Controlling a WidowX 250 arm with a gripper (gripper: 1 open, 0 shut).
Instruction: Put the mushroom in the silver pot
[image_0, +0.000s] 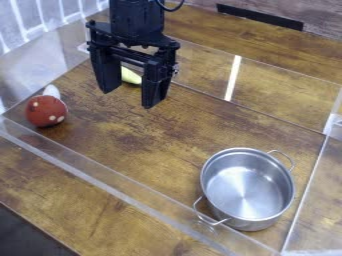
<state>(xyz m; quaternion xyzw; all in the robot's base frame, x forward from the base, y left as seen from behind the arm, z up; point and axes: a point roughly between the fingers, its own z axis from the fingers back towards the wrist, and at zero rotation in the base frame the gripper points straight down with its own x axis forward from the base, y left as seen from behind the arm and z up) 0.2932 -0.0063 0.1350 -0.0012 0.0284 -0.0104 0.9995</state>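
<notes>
A small mushroom (48, 110) with a dark-red cap and a whitish stem lies on the wooden table at the left edge. The silver pot (247, 188), round, shiny and empty, with small loop handles, stands at the lower right. My black gripper (128, 87) hangs over the table's upper middle, pointing down, its two fingers spread open with nothing between them. It stands to the right of the mushroom and well apart from it. A yellow-green patch (130, 75) shows between the fingers, behind them.
A clear acrylic wall (120, 180) rims the wooden table (147, 140) along the front and sides. A white wall is at the upper left corner. A dark strip lies beyond the table's far edge.
</notes>
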